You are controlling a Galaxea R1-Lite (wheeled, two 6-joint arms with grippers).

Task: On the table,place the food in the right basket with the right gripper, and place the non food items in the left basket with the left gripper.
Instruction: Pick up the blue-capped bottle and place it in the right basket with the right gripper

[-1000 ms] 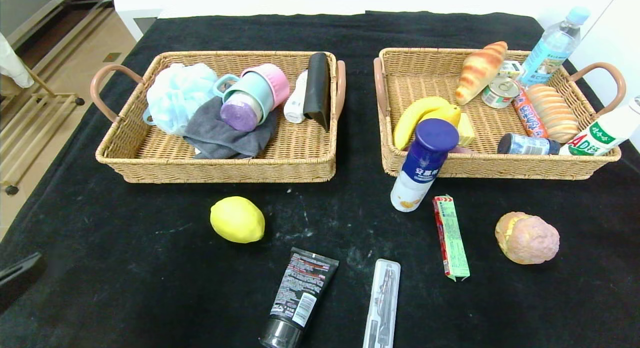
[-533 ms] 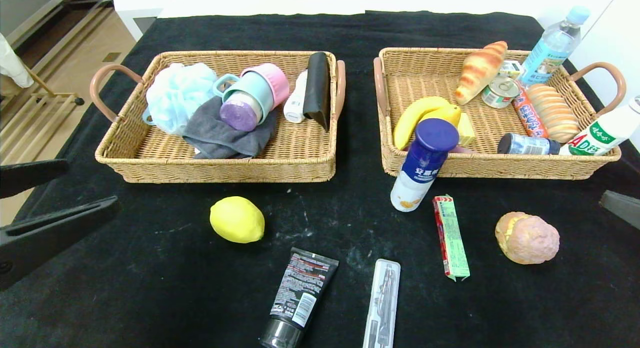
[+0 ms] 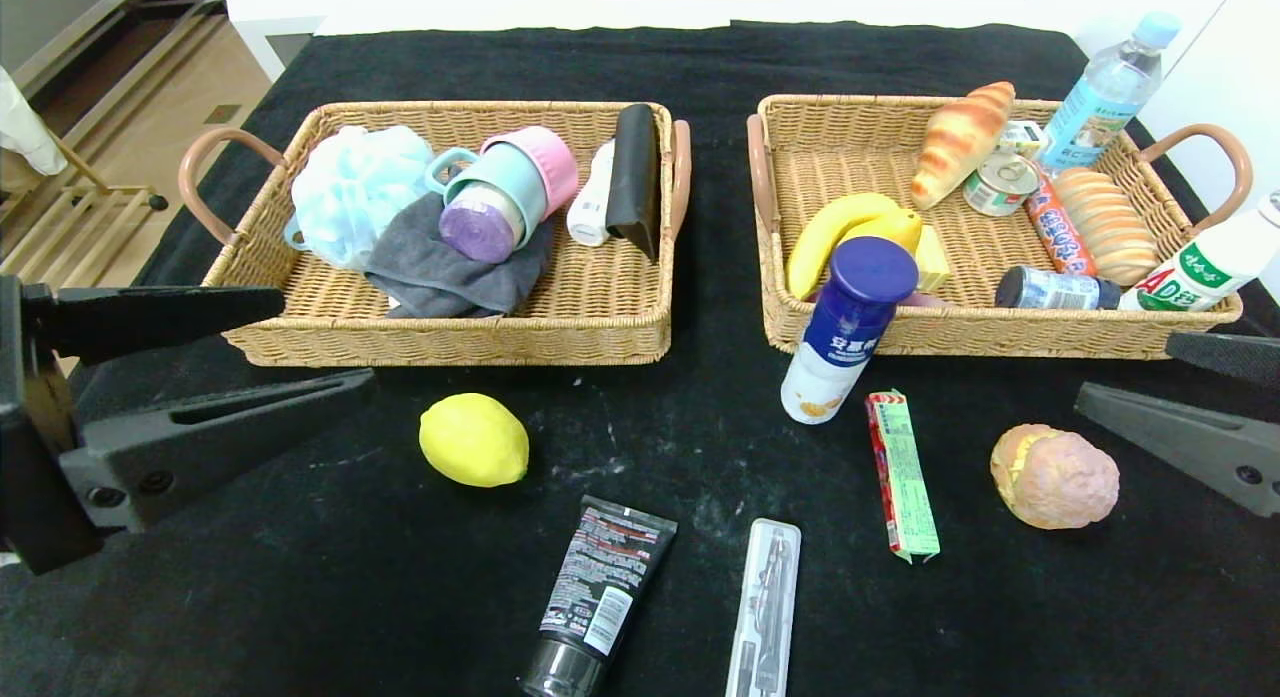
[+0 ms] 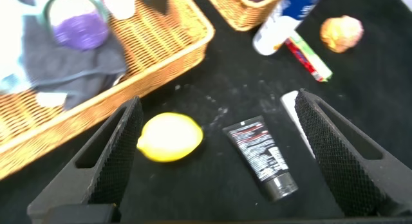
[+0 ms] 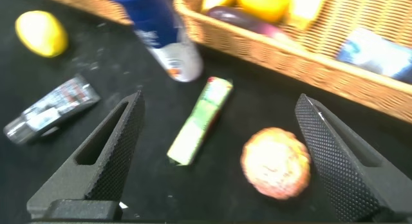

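On the black table lie a yellow lemon (image 3: 474, 440), a black tube (image 3: 597, 594), a clear pen case (image 3: 765, 607), a blue-capped white bottle (image 3: 848, 327), a green and red candy pack (image 3: 902, 474) and a pink puff bun (image 3: 1053, 475). My left gripper (image 3: 325, 342) is open and empty, left of the lemon; in the left wrist view (image 4: 217, 100) the lemon (image 4: 168, 137) and tube (image 4: 261, 156) lie between its fingers. My right gripper (image 3: 1125, 370) is open and empty, right of the bun; in its wrist view (image 5: 220, 97) the candy pack (image 5: 199, 124) and bun (image 5: 277, 163) lie below.
The left basket (image 3: 450, 342) holds a sponge, a towel, cups and a black wallet. The right basket (image 3: 1000, 337) holds bananas, breads, cans and bottles. The white bottle stands in front of the right basket. The table edge runs along the left.
Both arms have come into view from the sides. The left gripper has moved right toward the lemon, the right gripper left toward the bun. The objects have not moved.
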